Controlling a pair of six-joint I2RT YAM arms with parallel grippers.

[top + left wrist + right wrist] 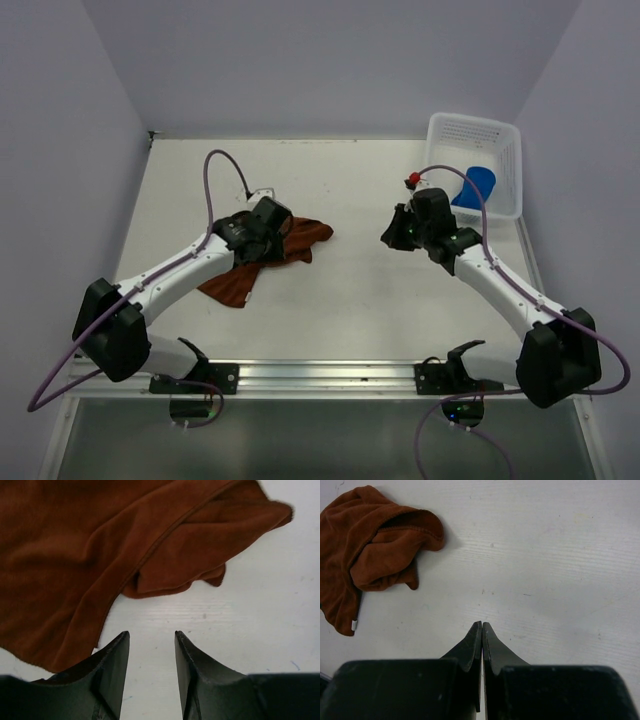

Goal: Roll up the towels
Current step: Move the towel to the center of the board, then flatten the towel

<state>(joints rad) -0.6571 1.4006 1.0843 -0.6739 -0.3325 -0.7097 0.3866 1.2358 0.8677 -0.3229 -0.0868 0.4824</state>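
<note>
Fingers of the left claw stand apart. Nothing is between them. You can see the white worktop in the gap. The claw holds nothing. The left finger is right at the edge of the brown towel. I cannot tell if it touches the cloth. The towel lies in front of this claw and off to its left side. It is bunched up and full of folds. One flap is folded over on itself, close to the tips. The towel is not rolled. It lies flat on the left half of the worktop. From above, the left arm reaches over it, so part of the cloth is hidden under the arm.

The right claw has its two fingers pressed together. It holds nothing. It hangs over bare worktop near the middle and points toward the brown towel. The two are well apart.

The blue towel is in the white basket. The basket sits at the far right corner of the worktop, just behind the right arm. Only a part of the blue cloth shows inside it. I cannot tell if it is rolled or folded.
</note>
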